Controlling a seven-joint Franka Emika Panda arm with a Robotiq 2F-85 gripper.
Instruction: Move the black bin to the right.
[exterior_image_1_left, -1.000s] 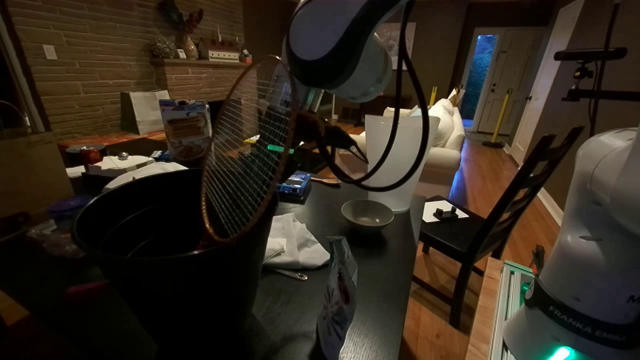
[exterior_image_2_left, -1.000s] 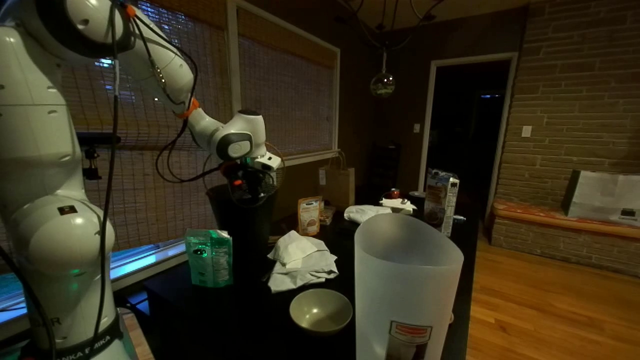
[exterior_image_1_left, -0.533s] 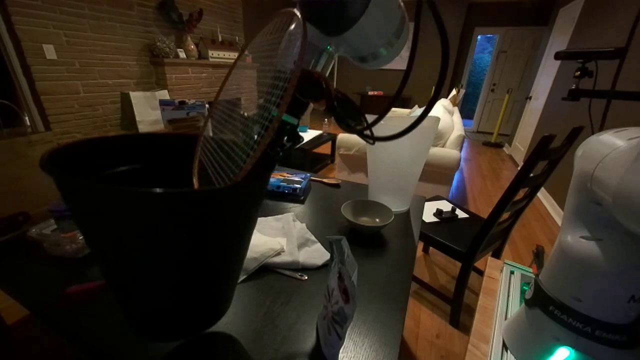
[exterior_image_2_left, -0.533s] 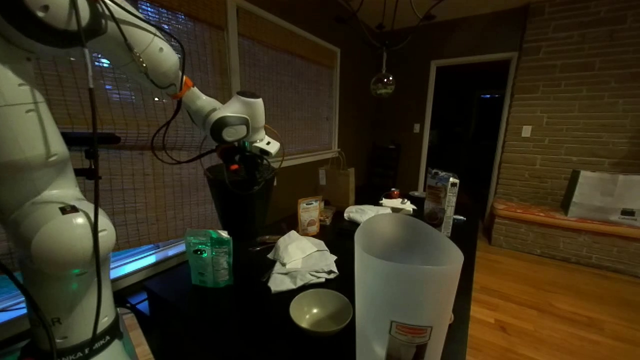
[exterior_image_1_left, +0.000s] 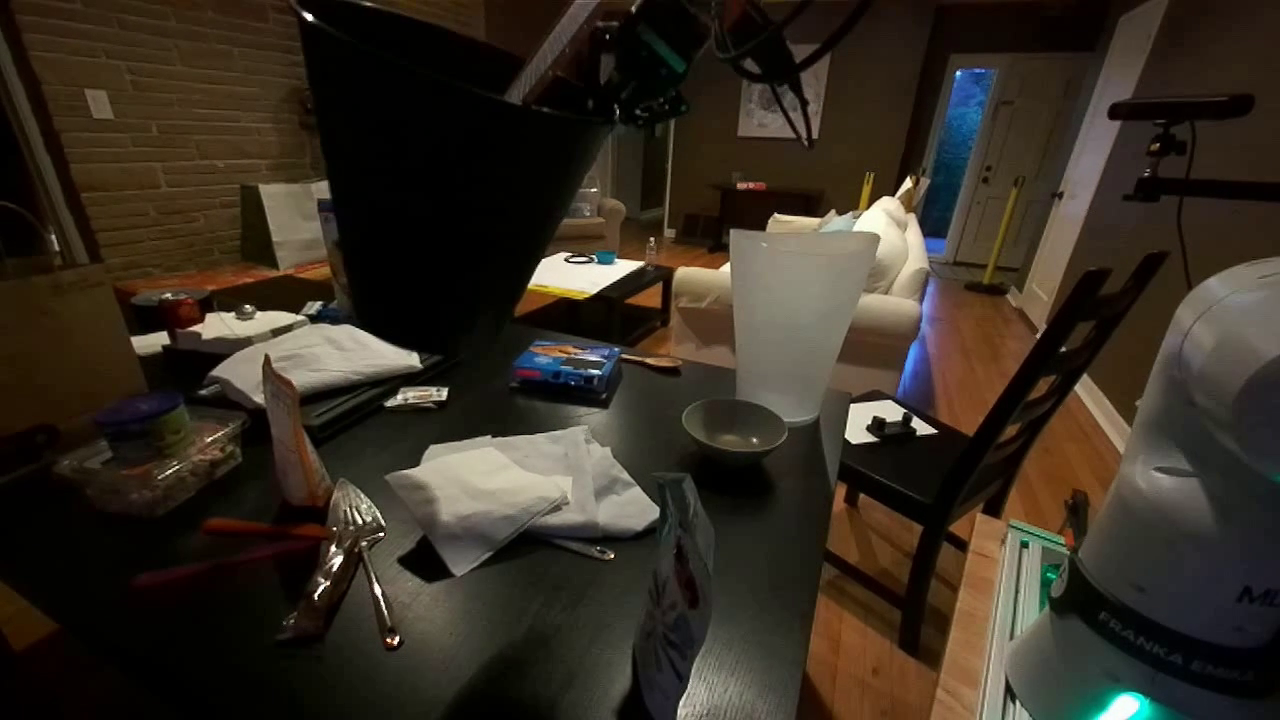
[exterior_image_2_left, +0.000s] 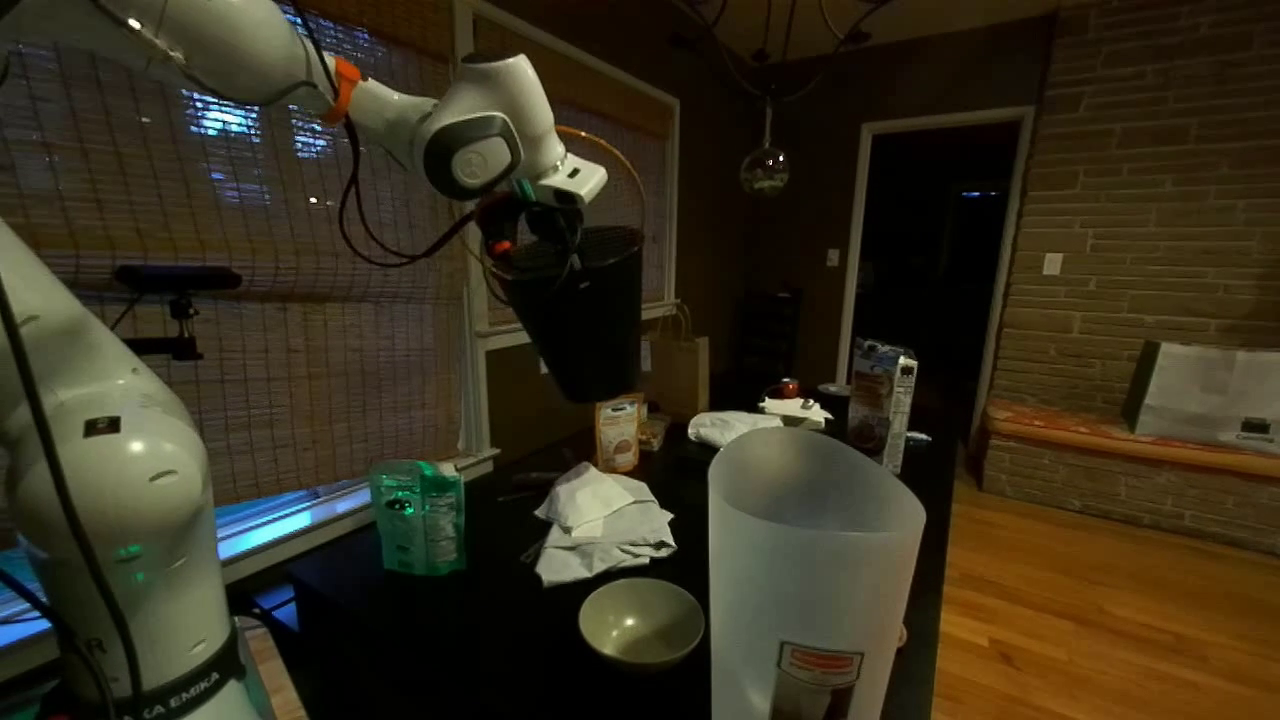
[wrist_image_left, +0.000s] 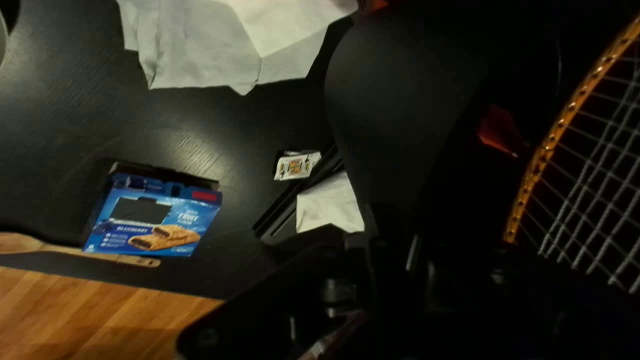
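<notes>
1. Fingers (wrist_image_left: 285, 300) of the gripper (wrist_image_left: 390, 250) are pinching the black bin (exterior_image_1_left: 450, 180) by its rim; in the wrist view the exact contact is lost in shadow.
2. Gripped there, the black bin hangs in the air above the table (exterior_image_1_left: 760, 585), tilted, its rim sloping down toward the gripper in an exterior view.
3. Inside the bin stands a racket (wrist_image_left: 542, 155), its head up; strings and orange frame rise past the rim, close beside the gripper.
4. Above the grip sits the wrist of the robot arm (exterior_image_2_left: 470, 160), with an orange band (exterior_image_2_left: 343, 92) around a link farther back.
5. Seen from the wrist, a blue snack box (wrist_image_left: 155, 215) lies on the table, a wooden spoon (wrist_image_left: 30, 246) just beside it near the edge.
6. Mid-table are rumpled white sheets (exterior_image_1_left: 570, 480), cloth or paper, I cannot tell which, with metal serving utensils (exterior_image_1_left: 352, 520) near them.
7. Just beside each other in both exterior views: the grey bowl (exterior_image_2_left: 641, 622) and the tall white translucent container (exterior_image_2_left: 815, 590).
8. Standing upright are a green pouch (exterior_image_2_left: 418, 515) and an orange pouch (exterior_image_2_left: 618, 440), well apart.
9. Beyond the table are a black chair (exterior_image_1_left: 910, 480) and a pale sofa (exterior_image_1_left: 885, 325).
</notes>
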